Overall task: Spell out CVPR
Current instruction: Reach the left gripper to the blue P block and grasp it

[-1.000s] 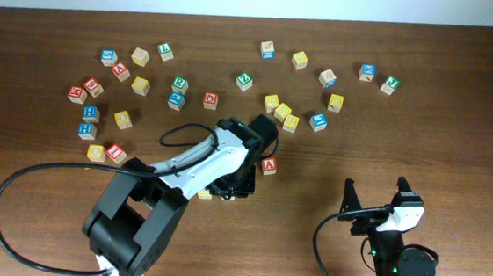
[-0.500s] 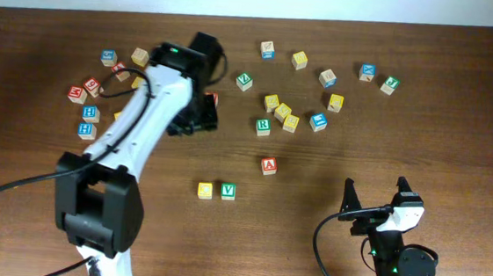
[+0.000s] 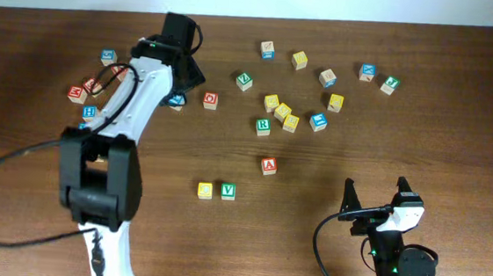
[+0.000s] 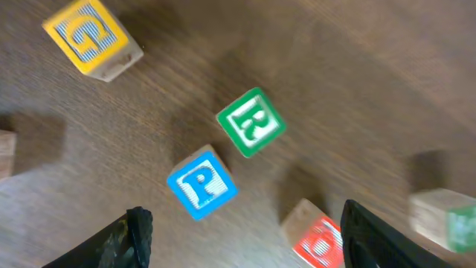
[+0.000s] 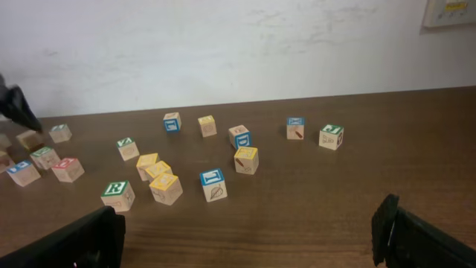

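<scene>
A yellow block (image 3: 204,189) and a green V block (image 3: 227,190) stand side by side near the table's front middle. My left gripper (image 4: 245,246) is open and empty, hovering above the far-left cluster. Just ahead of its fingers lies a blue P block (image 4: 201,182), which also shows in the overhead view (image 3: 176,100). Beyond it is a green R block (image 4: 251,123), and a red block (image 4: 320,238) lies by the right finger. Another green R block (image 3: 263,126) sits mid-table. My right gripper (image 5: 249,238) is open and empty near the front right edge.
A red A block (image 3: 269,165) lies alone right of centre. Several loose letter blocks are scattered along the far side, including a yellow G block (image 4: 89,37). A white wall (image 5: 238,45) stands behind the table's far edge.
My left arm has swung from the front middle, where the green V block now stands beside the yellow block, up to the far-left cluster. The right arm has not moved.
</scene>
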{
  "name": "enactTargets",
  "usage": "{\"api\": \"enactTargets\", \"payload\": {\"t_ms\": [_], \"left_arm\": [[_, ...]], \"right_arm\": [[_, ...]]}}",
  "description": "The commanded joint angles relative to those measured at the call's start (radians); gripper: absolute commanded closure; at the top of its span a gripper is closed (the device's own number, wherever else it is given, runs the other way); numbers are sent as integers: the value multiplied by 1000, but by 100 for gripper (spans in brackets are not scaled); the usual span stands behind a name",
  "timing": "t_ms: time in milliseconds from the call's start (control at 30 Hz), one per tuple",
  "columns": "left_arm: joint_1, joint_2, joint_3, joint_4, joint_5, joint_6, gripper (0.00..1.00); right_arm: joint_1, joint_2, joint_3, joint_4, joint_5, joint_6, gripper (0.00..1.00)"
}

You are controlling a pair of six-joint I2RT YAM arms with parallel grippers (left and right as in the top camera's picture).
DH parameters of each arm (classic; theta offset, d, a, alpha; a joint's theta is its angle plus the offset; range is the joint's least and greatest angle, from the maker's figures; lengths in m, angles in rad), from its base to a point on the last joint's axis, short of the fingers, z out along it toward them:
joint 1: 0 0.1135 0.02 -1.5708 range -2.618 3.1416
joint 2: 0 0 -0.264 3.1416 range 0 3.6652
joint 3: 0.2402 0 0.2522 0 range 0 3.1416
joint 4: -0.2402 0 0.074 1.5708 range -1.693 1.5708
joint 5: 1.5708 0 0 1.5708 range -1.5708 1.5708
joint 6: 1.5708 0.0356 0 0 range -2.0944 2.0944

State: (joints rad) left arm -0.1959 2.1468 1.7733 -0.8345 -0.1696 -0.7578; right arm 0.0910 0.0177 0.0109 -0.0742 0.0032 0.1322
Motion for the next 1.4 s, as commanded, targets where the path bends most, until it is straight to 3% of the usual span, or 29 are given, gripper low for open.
{"api": "enactTargets", "payload": {"t_ms": [0, 133, 200, 533, 667, 833, 867, 900, 933, 1133, 1233, 1333, 1367], "left_arm": [[7, 77, 8, 43, -31, -16, 29], [25, 137, 8, 42, -37, -16, 29], [29, 138, 8, 37, -37, -16, 39], [29, 138, 8, -10, -30, -16, 61], [29, 138, 8, 11, -37, -15, 59], [29, 138, 8, 11, -38, -12, 64], [29, 138, 8, 11, -37, -12, 68], [29, 138, 8, 11, -37, -12, 81], [29, 138, 8, 11, -37, -12, 84], [29, 43, 16, -16, -32, -12, 83], [29, -119, 16, -67, 87, -12, 85], [10, -263, 16, -189, 359, -8, 84], [-20, -277, 15, -237, 412, 47, 87]], "right_arm": [[-7, -5, -5, -7, 8, 6, 2], [-7, -5, -5, -7, 8, 6, 2], [-7, -5, -5, -7, 8, 6, 2], [-7, -5, -5, -7, 8, 6, 2], [-7, -5, -5, -7, 8, 6, 2], [-7, -5, -5, -7, 8, 6, 2], [-7, -5, -5, -7, 8, 6, 2], [-7, -5, -5, -7, 8, 6, 2], [-7, -5, -5, -7, 8, 6, 2], [-7, -5, -5, -7, 8, 6, 2], [-7, -5, -5, -7, 8, 6, 2], [-7, -5, -5, -7, 8, 6, 2], [-7, -5, -5, -7, 8, 6, 2]]}}
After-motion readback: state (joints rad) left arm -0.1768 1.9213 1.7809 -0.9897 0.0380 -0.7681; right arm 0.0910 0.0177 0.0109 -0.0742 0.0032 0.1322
